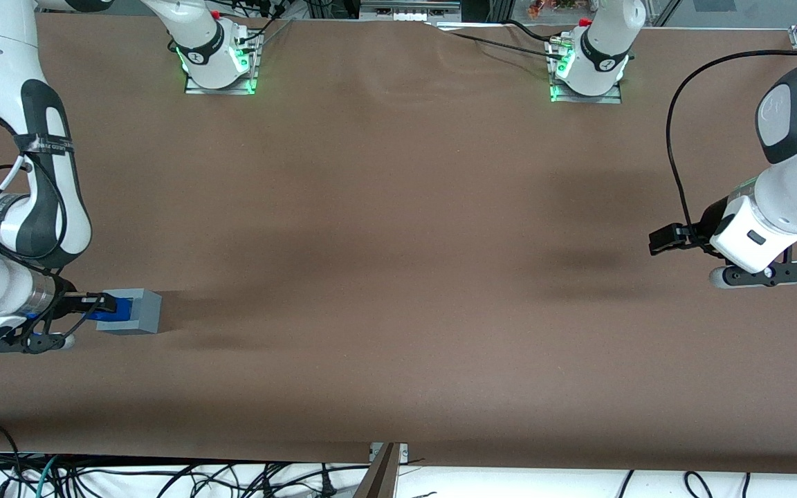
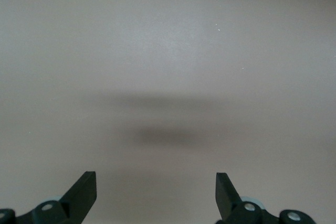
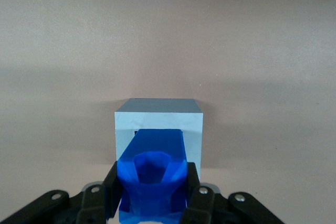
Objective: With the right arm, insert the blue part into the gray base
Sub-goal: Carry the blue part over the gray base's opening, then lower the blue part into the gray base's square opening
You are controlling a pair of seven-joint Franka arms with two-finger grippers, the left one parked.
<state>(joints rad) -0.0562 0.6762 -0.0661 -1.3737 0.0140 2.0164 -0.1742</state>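
The gray base (image 1: 137,312) rests on the brown table at the working arm's end. The right arm's gripper (image 1: 106,304) sits at the base's top, shut on the blue part (image 1: 113,306). In the right wrist view the blue part (image 3: 153,174) is clamped between the two black fingers (image 3: 111,187), its tip over the dark recess in the face of the gray base (image 3: 158,119). How deep the part sits in the recess is hidden by the part itself.
Brown table covering (image 1: 398,242) spreads all around the base. Two arm mounts with green lights (image 1: 218,59) stand at the table edge farthest from the front camera. Cables (image 1: 163,477) lie off the near edge.
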